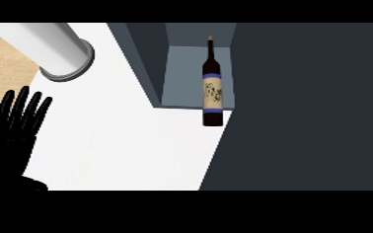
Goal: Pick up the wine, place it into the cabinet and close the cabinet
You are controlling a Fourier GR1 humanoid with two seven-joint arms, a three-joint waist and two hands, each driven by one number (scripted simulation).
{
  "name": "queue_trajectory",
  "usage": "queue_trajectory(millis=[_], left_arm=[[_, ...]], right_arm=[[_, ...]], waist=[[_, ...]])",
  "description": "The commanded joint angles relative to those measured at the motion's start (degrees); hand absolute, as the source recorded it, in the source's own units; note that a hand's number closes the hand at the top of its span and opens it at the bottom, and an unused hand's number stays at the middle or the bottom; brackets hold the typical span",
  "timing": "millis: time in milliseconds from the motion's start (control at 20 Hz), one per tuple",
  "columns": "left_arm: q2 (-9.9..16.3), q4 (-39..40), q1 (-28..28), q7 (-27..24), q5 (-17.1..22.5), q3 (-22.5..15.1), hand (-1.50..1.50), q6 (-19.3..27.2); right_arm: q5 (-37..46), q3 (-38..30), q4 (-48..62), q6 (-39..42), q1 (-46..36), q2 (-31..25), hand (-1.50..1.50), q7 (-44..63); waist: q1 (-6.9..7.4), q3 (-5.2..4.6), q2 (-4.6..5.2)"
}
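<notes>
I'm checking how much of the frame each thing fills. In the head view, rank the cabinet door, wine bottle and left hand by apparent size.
1. Cabinet door, by far.
2. Left hand, though it sits nearer the camera.
3. Wine bottle, long but thin.

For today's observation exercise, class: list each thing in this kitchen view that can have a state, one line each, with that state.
Wine bottle: partly inside the cabinet, its base sticking out past the front edge, held by nothing.
Cabinet: open.
Cabinet door: swung open, not yet closed.
Left robot hand: open, fingers up, resting at the left edge.
Right robot hand: not in view.
</notes>
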Motion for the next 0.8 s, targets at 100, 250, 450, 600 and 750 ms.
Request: queue_trajectory(millis=[100, 250, 450, 600, 750], left_arm=[[1.3, -0.4, -1.7, 1.7, 1.4, 1.1, -1.5, -1.3], [0.6, 0.7, -0.3, 0.8, 1.1, 0.9, -1.5, -2.4], [0.8, 3.1, -0.7, 0.5, 1.3, 1.6, -1.5, -4.4], [1.6, 3.0, 0.4, 1.4, 1.2, 1.9, -1.5, -5.0], [3.2, 4.0, -0.6, 2.7, 3.8, 5.2, -1.5, -6.3]], right_arm=[[-4.1, 8.0, 0.2, -2.4, -11.4, 11.3, 1.5, 8.9], [-3.4, 8.6, 4.8, -4.0, -16.4, 16.3, 1.5, 11.8], [-2.0, 6.7, 12.7, -5.8, -29.5, 24.3, 1.5, 18.9], [-1.7, 4.4, 18.2, -9.2, -40.9, 31.8, 1.5, 26.0], [-2.9, 4.1, 27.3, -16.3, -50.8, 32.1, 1.5, 24.9]], waist=[[1.69, -0.06, 0.36], [2.29, -0.11, 0.17], [1.73, -0.11, 0.14], [0.95, 0.0, -0.1], [0.01, 0.2, -0.08]])
